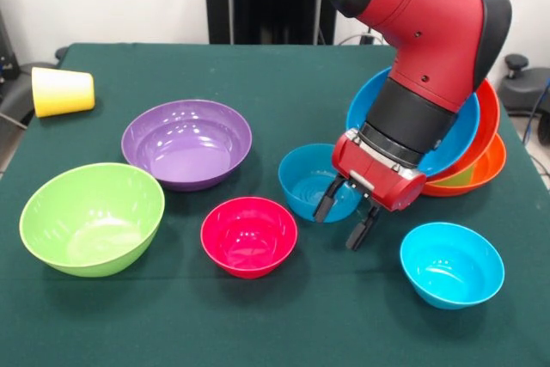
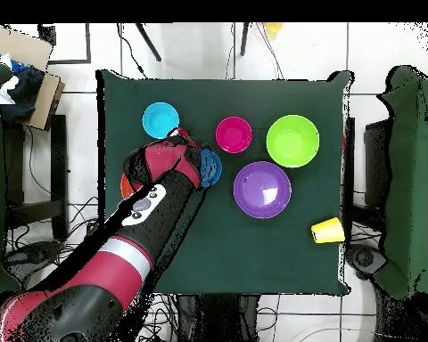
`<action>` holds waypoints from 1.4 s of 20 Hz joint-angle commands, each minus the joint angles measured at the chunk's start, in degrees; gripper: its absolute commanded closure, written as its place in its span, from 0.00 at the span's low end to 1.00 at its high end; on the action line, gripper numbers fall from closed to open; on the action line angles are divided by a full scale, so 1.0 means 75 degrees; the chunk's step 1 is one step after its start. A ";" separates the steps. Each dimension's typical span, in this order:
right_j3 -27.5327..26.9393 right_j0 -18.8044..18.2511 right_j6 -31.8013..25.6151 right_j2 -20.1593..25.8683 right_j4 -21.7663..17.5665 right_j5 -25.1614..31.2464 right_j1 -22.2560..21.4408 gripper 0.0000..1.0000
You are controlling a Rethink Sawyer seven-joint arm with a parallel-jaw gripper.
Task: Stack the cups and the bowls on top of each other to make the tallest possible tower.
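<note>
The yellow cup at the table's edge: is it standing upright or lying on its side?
Lying on its side. In the front view the yellow cup rests lengthwise on the green table, its open mouth facing sideways.

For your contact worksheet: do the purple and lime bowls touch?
Apart. The overhead view shows green cloth between the purple bowl and lime bowl.

Nine bowls [image 1: 186, 142], one yellow cup [image 1: 62, 91].
</note>
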 commanded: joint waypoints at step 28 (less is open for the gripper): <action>0.1549 -0.0006 0.0184 0.0980 -0.0261 0.1598 -0.1854 0.00</action>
